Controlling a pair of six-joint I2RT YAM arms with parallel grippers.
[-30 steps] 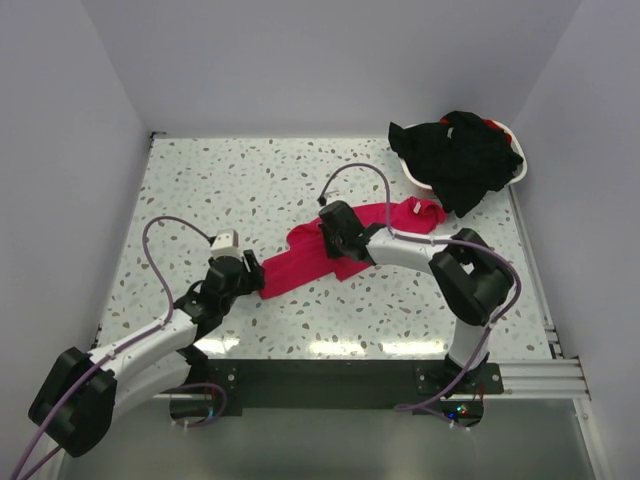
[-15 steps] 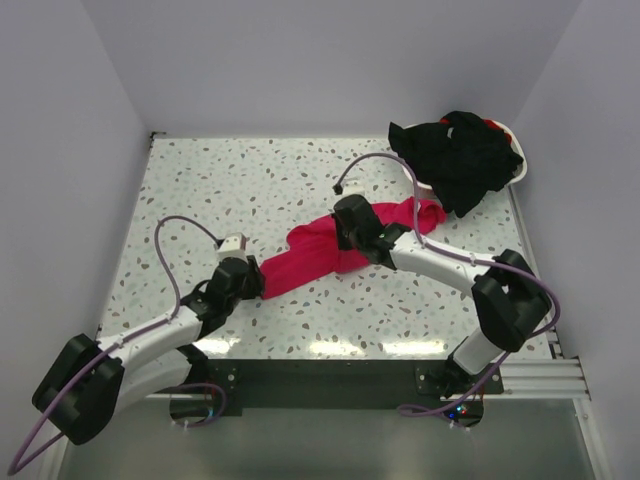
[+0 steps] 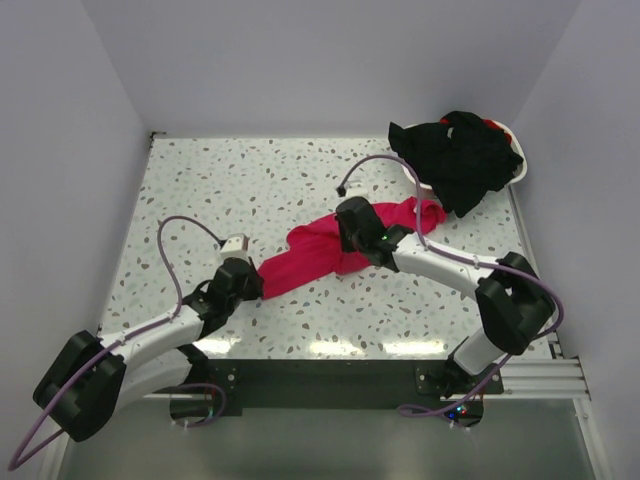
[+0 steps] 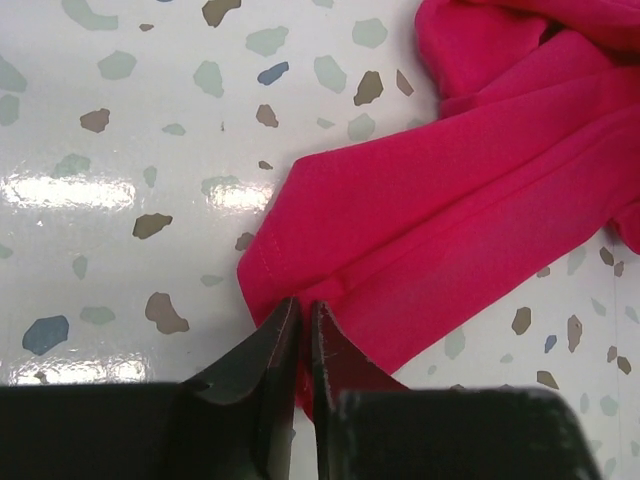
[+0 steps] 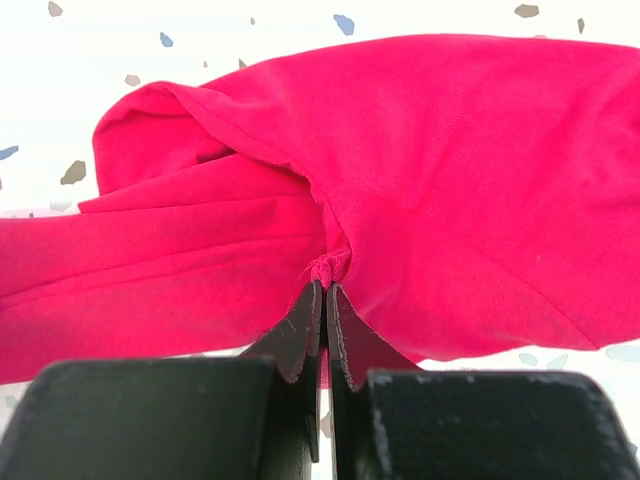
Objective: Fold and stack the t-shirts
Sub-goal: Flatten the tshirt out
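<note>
A pinkish-red t-shirt (image 3: pixel 310 256) lies bunched in a long diagonal band across the middle of the speckled table. My left gripper (image 3: pixel 256 283) sits at its lower left end; in the left wrist view the gripper (image 4: pixel 300 312) is shut on the hem of the red t-shirt (image 4: pixel 460 190). My right gripper (image 3: pixel 345 240) is over the shirt's middle; in the right wrist view the gripper (image 5: pixel 325 288) is pinched shut on a small fold of the red t-shirt (image 5: pixel 470 200). Black t-shirts (image 3: pixel 462 158) are heaped at the back right.
The black heap spills over a white basket (image 3: pixel 518 168) in the back right corner. Grey walls close in the table on the left, back and right. A metal rail (image 3: pixel 520 375) runs along the near edge by the arm bases.
My left gripper has slid forward onto the shirt's lower left hem and closed on it. The right arm swung outward, its gripper staying pinched on the shirt's middle.
</note>
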